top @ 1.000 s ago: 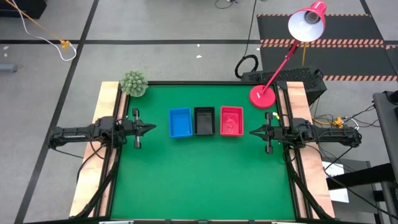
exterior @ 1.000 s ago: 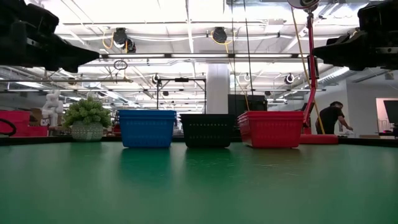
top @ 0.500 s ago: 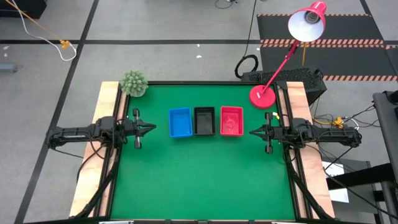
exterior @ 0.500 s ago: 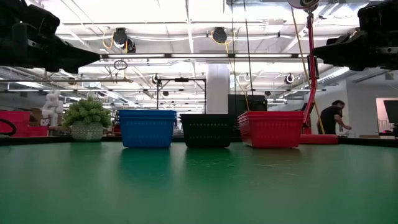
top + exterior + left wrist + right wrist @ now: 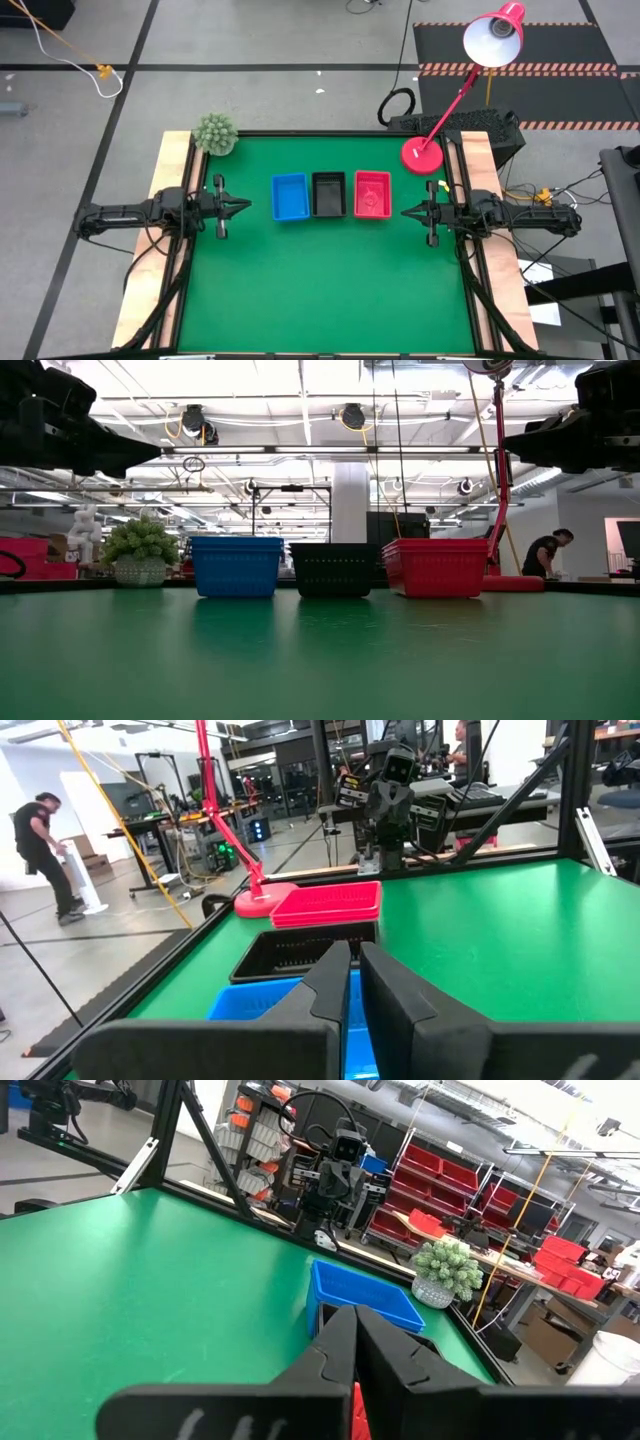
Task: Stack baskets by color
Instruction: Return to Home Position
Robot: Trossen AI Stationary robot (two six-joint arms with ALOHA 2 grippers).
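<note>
Three baskets stand in a row on the green table, bottoms down: blue (image 5: 289, 197) (image 5: 236, 567), black (image 5: 328, 194) (image 5: 334, 569) and red (image 5: 372, 194) (image 5: 435, 567). How many sit nested in each, I cannot tell. My left gripper (image 5: 246, 207) (image 5: 355, 960) hovers at the table's left edge, pointing level at the blue basket, shut but for a thin slit. Level at the right edge, my right gripper (image 5: 404, 212) (image 5: 354, 1320) points at the red basket, shut and holding nothing.
A small potted plant (image 5: 214, 133) stands at the far left corner. The red lamp's round base (image 5: 422, 155) sits at the far right corner, its head (image 5: 492, 38) beyond the table. The green table (image 5: 320, 290) is bare toward its near edge.
</note>
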